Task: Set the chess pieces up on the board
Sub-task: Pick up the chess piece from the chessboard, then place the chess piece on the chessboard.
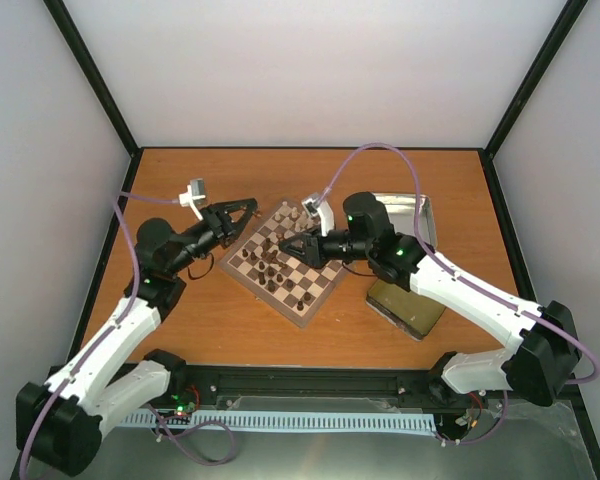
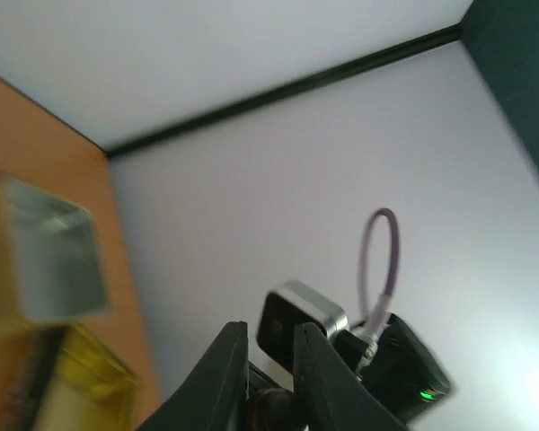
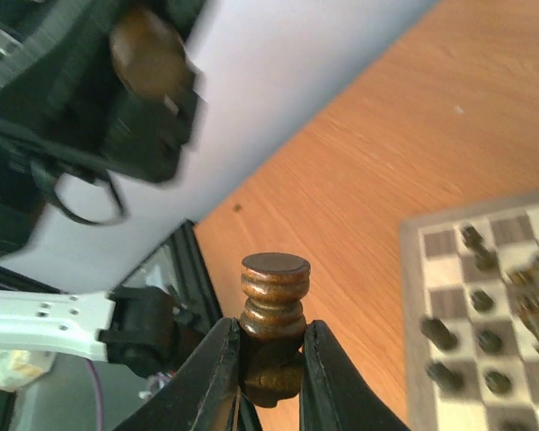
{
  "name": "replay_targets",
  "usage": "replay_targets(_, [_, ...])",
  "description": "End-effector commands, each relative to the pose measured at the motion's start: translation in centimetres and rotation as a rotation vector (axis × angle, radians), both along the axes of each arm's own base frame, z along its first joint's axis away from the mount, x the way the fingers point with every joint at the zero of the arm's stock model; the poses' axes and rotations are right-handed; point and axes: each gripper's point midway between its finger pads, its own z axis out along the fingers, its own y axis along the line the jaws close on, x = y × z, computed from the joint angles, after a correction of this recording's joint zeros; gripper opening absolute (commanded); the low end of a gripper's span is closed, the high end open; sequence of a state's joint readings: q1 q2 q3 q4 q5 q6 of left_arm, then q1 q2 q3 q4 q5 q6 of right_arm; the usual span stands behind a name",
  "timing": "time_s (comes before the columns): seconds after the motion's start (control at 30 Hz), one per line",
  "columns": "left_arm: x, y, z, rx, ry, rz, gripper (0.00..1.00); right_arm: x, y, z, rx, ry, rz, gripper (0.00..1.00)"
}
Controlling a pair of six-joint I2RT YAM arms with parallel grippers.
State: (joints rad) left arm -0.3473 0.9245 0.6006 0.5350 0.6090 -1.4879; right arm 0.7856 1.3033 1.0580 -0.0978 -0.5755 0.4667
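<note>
While white walls point(image 1: 310, 70) enclose, orange tabletop point(image 1: 180, 320) carries board point(image 1: 298, 312).

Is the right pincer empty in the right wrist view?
No, the right pincer clamps a dark chess piece between its fingers.

Board mid-desk, tins to its right.
The board point(image 1: 302, 297) lies central on the desk point(image 1: 180, 325), chess pieces point(image 1: 270, 258) standing on it; far tin point(image 1: 408, 213) at its 2 o'clock, near tin point(image 1: 412, 306) at 4 o'clock.

A robot lab cell; white walls point(image 1: 320, 70) in a black frame point(image 1: 93, 75) enclose the table point(image 1: 200, 335). Left arm point(image 1: 110, 345) and right arm point(image 1: 470, 295) share a rail point(image 1: 310, 380).
</note>
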Motion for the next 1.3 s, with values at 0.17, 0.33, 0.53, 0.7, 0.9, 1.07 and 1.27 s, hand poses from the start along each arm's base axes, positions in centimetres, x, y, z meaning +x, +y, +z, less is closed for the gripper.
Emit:
replay_targets(0.17, [3.1, 7.0, -10.1, 0.858, -0.082, 0.396, 0.01, 1.6, -4.5, -7.3, -0.298, 0.076, -0.223, 0.13])
replay_targets(0.33, [3.5, 8.5, -14.9, 1.047, 0.02, 0.464, 0.01, 2.1, -4.6, -8.3, -0.334, 0.08, -0.235, 0.13])
replay_targets(0.53, [3.9, 7.3, -19.5, 1.16, 0.034, 0.458, 0.01, 2.5, -4.8, -8.6, -0.366, 0.05, -0.242, 0.13])
replay_targets(0.7, [3.6, 6.6, -22.5, 1.221, 0.016, 0.452, 0.01, 2.6, -4.9, -9.0, -0.378, 0.039, -0.241, 0.13])
replay_targets(0.9, [3.7, 5.7, -24.8, 1.222, -0.007, 0.408, 0.02, 2.5, -4.6, -9.2, -0.382, 0.032, -0.214, 0.13])
replay_targets(1.07, [3.8, 5.4, -26.2, 1.222, -0.017, 0.393, 0.03, 2.3, -4.3, -9.0, -0.366, 0.037, -0.2, 0.14])
replay_targets(1.27, [4.4, 4.7, -26.3, 1.195, -0.048, 0.398, 0.04, 2.4, -4.4, -9.0, -0.368, 0.04, -0.203, 0.14])
